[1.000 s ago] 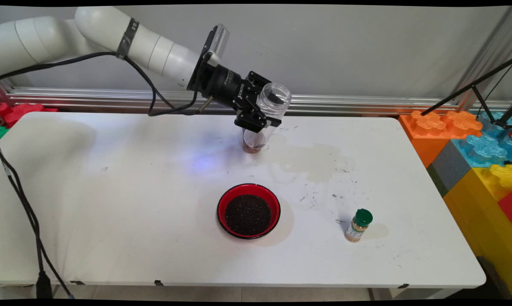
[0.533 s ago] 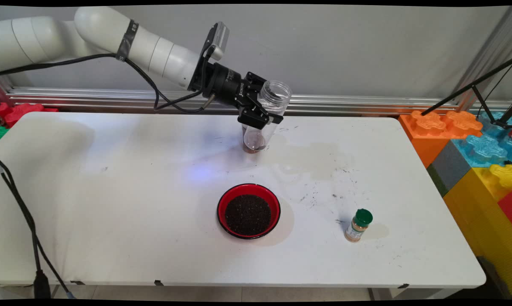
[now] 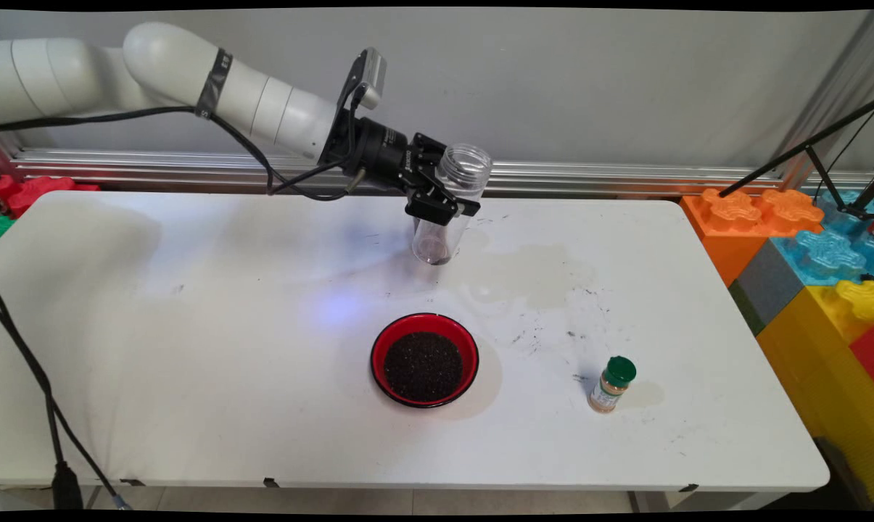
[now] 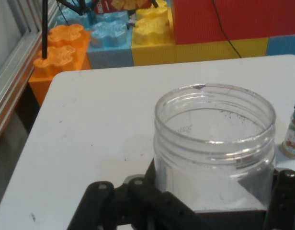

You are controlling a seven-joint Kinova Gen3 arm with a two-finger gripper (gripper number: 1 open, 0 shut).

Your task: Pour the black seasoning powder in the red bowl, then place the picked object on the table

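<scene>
My gripper [image 3: 451,206] is shut on a tall clear plastic jar [image 3: 467,168] without a lid, over the far middle of the white table [image 3: 190,326]. The jar leans a little, mouth up and to the right, its base [image 3: 433,250] at or just above the tabletop; I cannot tell which. In the hand view the jar [image 4: 214,139] stands between the two fingers of the gripper [image 4: 212,201], a few dark specks clinging inside. A red bowl [image 3: 376,359] full of dark grains sits nearer the front, below the jar.
A small spice bottle [image 3: 612,384] with a green cap stands right of the bowl, also the bottle [image 4: 293,136] at the hand view's right edge. Big coloured toy blocks [image 3: 806,239] line the table's right end. A black stand leg [image 3: 799,152] crosses above them.
The gripper has turned the jar more upright and drawn slightly left and down; the jar's mouth now faces up rather than toward the camera. Bowl and spice bottle have not moved.
</scene>
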